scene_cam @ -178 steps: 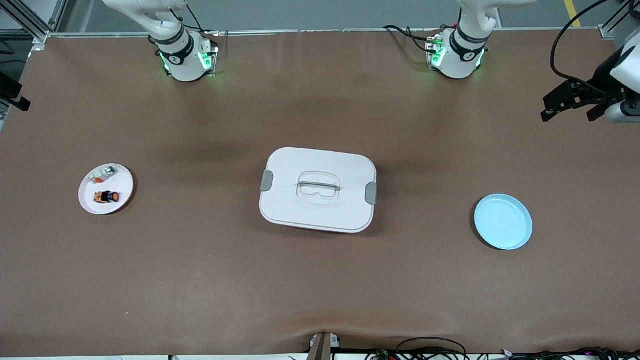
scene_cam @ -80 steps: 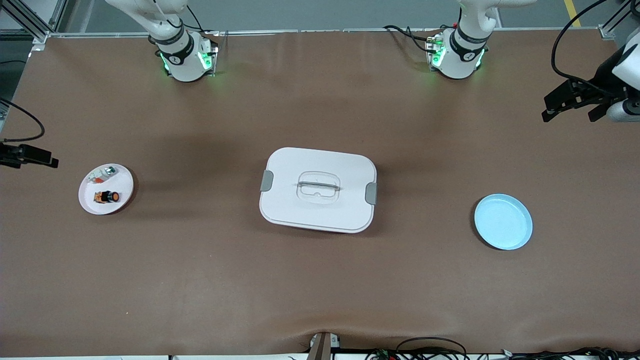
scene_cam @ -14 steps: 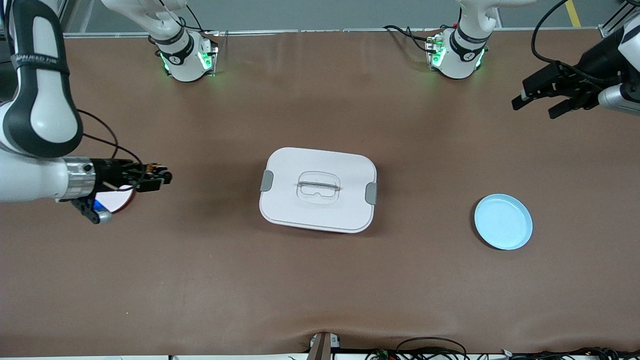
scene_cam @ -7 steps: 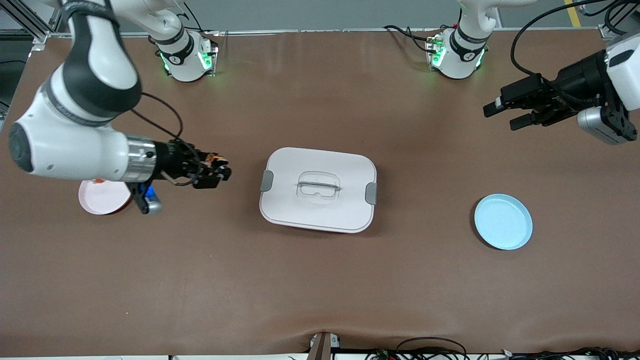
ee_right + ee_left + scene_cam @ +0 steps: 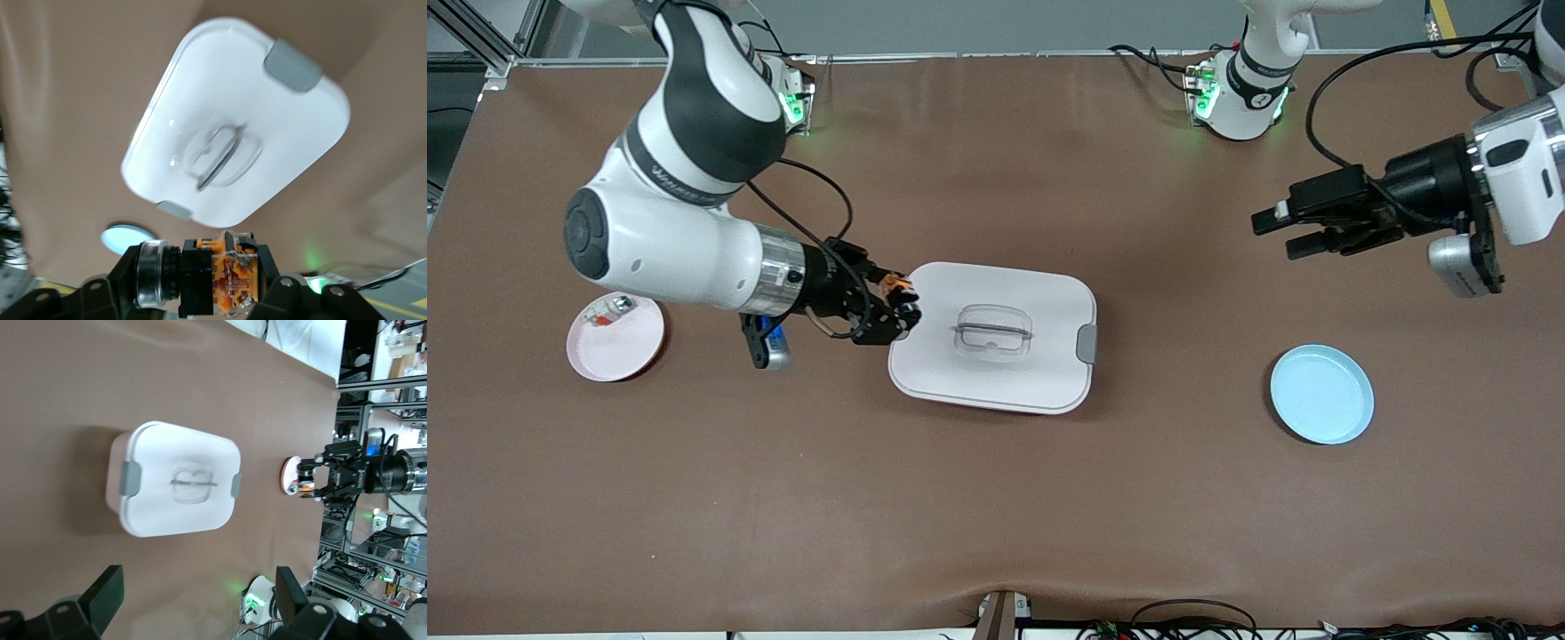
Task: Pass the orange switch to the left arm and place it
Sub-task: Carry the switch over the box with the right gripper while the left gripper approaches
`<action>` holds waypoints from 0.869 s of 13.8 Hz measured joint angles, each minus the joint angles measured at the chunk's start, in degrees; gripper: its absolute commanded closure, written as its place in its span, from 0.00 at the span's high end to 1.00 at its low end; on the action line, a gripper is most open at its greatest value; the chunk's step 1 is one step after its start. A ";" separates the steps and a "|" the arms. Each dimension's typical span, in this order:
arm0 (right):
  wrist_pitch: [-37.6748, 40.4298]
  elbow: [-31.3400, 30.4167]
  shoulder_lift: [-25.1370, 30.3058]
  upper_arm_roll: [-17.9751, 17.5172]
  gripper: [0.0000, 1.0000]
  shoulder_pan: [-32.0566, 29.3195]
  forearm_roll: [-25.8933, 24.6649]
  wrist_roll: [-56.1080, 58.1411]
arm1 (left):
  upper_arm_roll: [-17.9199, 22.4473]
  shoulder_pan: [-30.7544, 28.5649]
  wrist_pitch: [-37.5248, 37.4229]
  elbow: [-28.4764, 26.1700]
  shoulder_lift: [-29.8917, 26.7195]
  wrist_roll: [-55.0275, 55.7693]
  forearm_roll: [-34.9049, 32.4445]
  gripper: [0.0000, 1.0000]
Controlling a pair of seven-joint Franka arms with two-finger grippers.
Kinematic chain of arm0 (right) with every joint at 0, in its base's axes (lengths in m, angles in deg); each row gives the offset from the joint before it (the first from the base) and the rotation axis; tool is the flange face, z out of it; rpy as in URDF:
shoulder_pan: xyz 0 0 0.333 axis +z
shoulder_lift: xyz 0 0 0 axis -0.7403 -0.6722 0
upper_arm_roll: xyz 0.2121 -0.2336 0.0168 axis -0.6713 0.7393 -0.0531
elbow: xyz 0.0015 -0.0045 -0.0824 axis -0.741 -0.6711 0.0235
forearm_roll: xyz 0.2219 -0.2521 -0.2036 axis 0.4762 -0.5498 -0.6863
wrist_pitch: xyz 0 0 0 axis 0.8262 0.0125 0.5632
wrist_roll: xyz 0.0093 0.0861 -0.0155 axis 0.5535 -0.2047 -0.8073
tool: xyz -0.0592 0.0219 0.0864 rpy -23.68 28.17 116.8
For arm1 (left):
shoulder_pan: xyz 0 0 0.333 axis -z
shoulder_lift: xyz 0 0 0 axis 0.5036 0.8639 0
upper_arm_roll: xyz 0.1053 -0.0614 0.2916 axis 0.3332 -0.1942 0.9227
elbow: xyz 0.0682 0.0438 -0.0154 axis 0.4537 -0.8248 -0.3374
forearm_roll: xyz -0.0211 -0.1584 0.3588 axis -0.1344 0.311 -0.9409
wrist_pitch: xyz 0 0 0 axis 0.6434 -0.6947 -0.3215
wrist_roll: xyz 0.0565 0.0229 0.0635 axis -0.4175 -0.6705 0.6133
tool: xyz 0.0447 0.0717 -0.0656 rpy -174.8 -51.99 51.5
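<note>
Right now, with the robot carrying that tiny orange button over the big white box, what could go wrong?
The right gripper, shut on the tiny black-and-orange switch, hangs over the edge of the big white lidded box and might bump it. The open left gripper waits toward its own end, so the handover could drop the switch.

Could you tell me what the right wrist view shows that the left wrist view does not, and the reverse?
Only the right wrist view shows the orange switch close up, clamped in the right gripper, and the light blue plate.

Only the left wrist view shows the open left gripper over bare table, the whole right gripper at a distance, and the edge of the pink plate.

Both show the white box, lid on, with grey clips and recessed handle, on the brown table.
</note>
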 measured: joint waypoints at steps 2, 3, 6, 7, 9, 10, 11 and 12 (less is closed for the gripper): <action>-1.43 3.13 -1.45 0.00 0.00 1.97 0.96 -6.74 | -0.09 3.19 3.75 0.00 0.68 0.01 0.55 1.00; -1.75 5.31 -2.57 0.01 0.00 2.87 1.08 -10.19 | -0.12 4.95 5.77 0.01 1.09 0.11 1.10 1.00; -3.57 11.37 -6.53 0.02 0.00 5.77 1.13 -17.83 | -0.21 10.30 12.63 -0.04 3.43 0.43 4.29 1.00; -5.42 12.33 -7.41 0.02 0.00 6.74 1.15 -19.68 | -0.24 11.88 15.04 -0.05 4.43 0.46 4.56 1.00; -9.33 13.11 -8.50 0.03 0.00 8.84 1.16 -23.15 | -0.26 14.52 19.16 -0.03 6.42 0.47 4.68 1.00; -11.13 13.48 -8.96 0.04 0.00 9.75 1.16 -25.06 | -0.28 15.50 20.62 -0.02 7.40 0.47 4.68 1.00; -12.32 13.96 -9.52 0.07 0.00 10.38 1.16 -26.73 | -0.27 16.13 21.31 0.00 8.28 0.47 4.68 1.00; -12.92 14.70 -10.17 0.10 0.00 10.70 1.16 -27.99 | -0.28 16.62 21.59 0.01 9.08 0.44 4.68 1.00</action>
